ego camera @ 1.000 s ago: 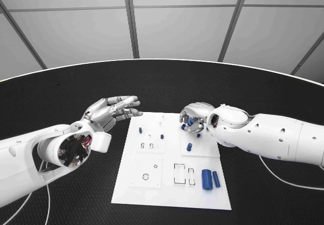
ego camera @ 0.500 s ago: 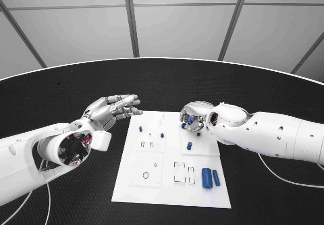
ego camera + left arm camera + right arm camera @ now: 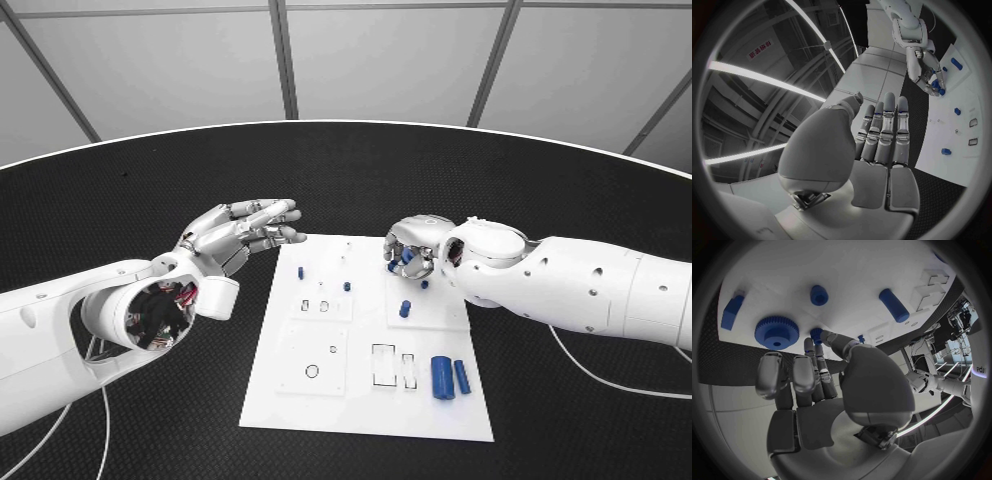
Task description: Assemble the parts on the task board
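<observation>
Head view: blue parts point(image 3: 443, 379) on task board point(image 3: 361, 410)

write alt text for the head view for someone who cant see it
A white task board lies on a round black table between two white robot arms. The right hand reaches down over blue parts at the board's far right edge, while the left hand hovers open off the board's far left corner. Two blue cylinders lie near the board's near right side.
</observation>
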Robot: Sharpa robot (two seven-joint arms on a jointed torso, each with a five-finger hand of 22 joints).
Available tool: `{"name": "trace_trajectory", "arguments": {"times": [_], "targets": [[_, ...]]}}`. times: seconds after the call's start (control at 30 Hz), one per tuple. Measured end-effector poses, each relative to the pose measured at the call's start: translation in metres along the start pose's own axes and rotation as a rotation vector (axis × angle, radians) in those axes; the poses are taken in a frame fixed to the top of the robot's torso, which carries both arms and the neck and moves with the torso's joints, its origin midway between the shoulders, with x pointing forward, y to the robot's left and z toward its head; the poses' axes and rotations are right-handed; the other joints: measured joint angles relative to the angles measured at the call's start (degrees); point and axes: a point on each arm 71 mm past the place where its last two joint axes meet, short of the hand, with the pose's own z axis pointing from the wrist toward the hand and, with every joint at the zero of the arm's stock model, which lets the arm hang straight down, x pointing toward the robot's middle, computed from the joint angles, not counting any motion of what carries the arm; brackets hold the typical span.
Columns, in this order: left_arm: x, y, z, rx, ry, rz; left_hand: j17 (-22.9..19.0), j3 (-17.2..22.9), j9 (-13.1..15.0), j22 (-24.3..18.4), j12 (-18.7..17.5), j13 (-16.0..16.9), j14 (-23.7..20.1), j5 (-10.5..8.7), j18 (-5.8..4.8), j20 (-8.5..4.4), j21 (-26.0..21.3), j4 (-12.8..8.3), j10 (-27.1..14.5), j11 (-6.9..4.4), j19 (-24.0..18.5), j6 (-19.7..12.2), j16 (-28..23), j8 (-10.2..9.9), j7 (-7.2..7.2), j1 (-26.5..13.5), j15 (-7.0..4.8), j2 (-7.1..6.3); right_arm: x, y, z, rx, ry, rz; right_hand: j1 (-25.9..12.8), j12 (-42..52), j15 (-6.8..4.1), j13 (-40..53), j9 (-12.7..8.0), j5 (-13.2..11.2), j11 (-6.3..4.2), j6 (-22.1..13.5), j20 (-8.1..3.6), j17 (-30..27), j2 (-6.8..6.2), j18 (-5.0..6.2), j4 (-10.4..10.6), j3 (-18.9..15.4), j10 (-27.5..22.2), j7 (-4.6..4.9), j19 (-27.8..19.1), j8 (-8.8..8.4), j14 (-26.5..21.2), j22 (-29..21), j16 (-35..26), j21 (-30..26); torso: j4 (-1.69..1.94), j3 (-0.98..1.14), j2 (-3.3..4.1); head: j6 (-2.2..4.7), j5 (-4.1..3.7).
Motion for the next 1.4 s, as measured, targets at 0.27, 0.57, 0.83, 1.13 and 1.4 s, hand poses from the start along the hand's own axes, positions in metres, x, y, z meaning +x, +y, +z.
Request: {"name": "trace_trajectory", "arguments": {"times": [0.27, 0.57, 0.83, 1.13, 1.4], "targets": [[0.0000, 0.0000, 0.0000, 0.000, 0.000, 0.000, 0.00, 0.00, 0.00, 0.00, 0.00, 0.00, 0.00, 0.00, 0.00, 0.00, 0.00, 0.00, 0.00, 0.00, 0.00, 0.00, 0.00, 0.00, 0.00, 0.00, 0.00, 0.00, 0.0013, 0.0007, 0.0007, -0.002, 0.010, -0.001, 0.30, 0.46, 0.00, 0.22, 0.20, 0.00, -0.33, 0.76, -0.21, 0.00, 0.30, 0.00, 0.00, 0.00, 0.74, 0.08, 0.21, 0.28, 0.00, 0.23, 0.23, 0.00, 0.00, 0.00, 0.00, -0.14, 0.03], [0.0001, 0.0001, -0.0001, -0.001, -0.001, 0.000, -0.01, 0.00, -0.01, 0.00, 0.00, 0.00, 0.00, 0.00, 0.00, 0.00, 0.00, 0.00, 0.00, 0.00, 0.00, 0.00, 0.00, 0.00, 0.00, 0.00, 0.00, 0.00, 0.0035, 0.0002, 0.0013, 0.000, 0.020, -0.002, 0.69, 0.69, -0.26, 0.36, 0.40, 0.00, -0.32, 1.28, -0.21, 0.05, 0.69, 0.00, 0.00, 0.00, 1.13, 0.05, 0.21, 0.66, 0.12, 0.23, 0.23, 0.00, 0.01, 0.01, 0.07, -0.48, -0.02], [0.0001, 0.0001, -0.0001, -0.001, -0.001, 0.001, -0.02, 0.00, -0.01, -0.01, 0.00, 0.00, 0.00, 0.00, 0.00, 0.00, 0.00, 0.00, 0.00, 0.00, 0.00, 0.00, 0.00, 0.00, 0.00, 0.00, 0.00, 0.00, 0.0027, 0.0008, 0.0007, -0.007, 0.001, 0.002, 1.18, 1.32, -0.72, 0.82, 1.05, 0.00, -0.89, 3.39, -0.61, 0.14, 1.82, 0.01, -0.15, 0.15, 2.75, -0.54, 0.60, 1.79, 0.07, 0.92, 0.66, 0.29, 0.00, 0.02, 0.07, -0.79, -0.01], [-0.0007, 0.0001, 0.0001, -0.002, -0.004, 0.001, 0.05, 0.33, 0.01, 0.02, 0.00, 0.00, 0.00, 0.00, 0.00, 0.00, 0.24, -0.01, 0.00, 0.00, 0.00, -0.21, 0.00, 0.00, -0.20, -0.18, 0.00, -0.18, -0.0025, 0.0029, -0.0046, -0.023, -0.075, 0.020, 0.80, 2.03, -1.20, 1.37, 1.76, -0.06, -1.39, 4.87, -1.13, 0.25, 2.37, 0.00, 0.25, -0.27, 4.27, -1.09, 1.13, 2.85, -0.02, 1.82, 0.66, 0.61, -0.02, 0.01, -0.08, -0.87, -0.04], [-0.0016, 0.0000, 0.0006, -0.002, -0.007, 0.003, 0.08, 0.32, 0.03, 0.05, 0.00, 0.00, 0.01, 0.00, 0.00, 0.00, 0.24, 0.00, 0.00, 0.00, 0.00, -0.21, 0.00, 0.00, -0.21, -0.23, 0.01, -0.24, -0.0059, 0.0080, -0.0066, -0.027, -0.109, 0.032, 0.67, 2.03, -1.20, 1.52, 1.97, -0.06, -1.48, 5.28, -1.33, 0.24, 2.51, 0.01, 0.17, -0.51, 4.36, -1.09, 1.33, 2.87, -0.02, 2.01, 0.66, 0.90, -0.02, -0.07, -0.15, -0.43, -0.05]]}}
